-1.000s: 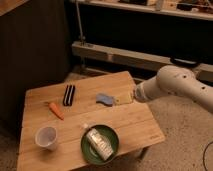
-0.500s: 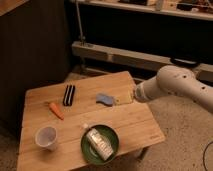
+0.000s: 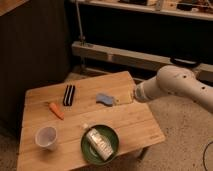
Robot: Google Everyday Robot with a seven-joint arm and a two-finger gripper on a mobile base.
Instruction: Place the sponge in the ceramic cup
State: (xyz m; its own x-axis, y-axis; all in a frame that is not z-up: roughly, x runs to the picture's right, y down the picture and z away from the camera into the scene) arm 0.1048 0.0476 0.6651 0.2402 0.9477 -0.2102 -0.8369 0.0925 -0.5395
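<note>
The light-blue sponge [image 3: 104, 98] lies flat on the wooden table [image 3: 131, 121], right of its middle. The white ceramic cup [image 3: 46, 137] stands upright near the front left corner, with nothing in it that I can see. My gripper [image 3: 123, 99] reaches in high from the right on a white arm, its tip seen just to the right of the sponge. It is open and holds nothing. Whether it touches the sponge is hard to tell.
An orange carrot [image 3: 56, 110] and a black-and-white striped block [image 3: 69, 94] lie on the left half of the table. A green plate [image 3: 85, 145] with a box [image 3: 100, 143] on it sits at the front edge. Dark shelving stands behind the table.
</note>
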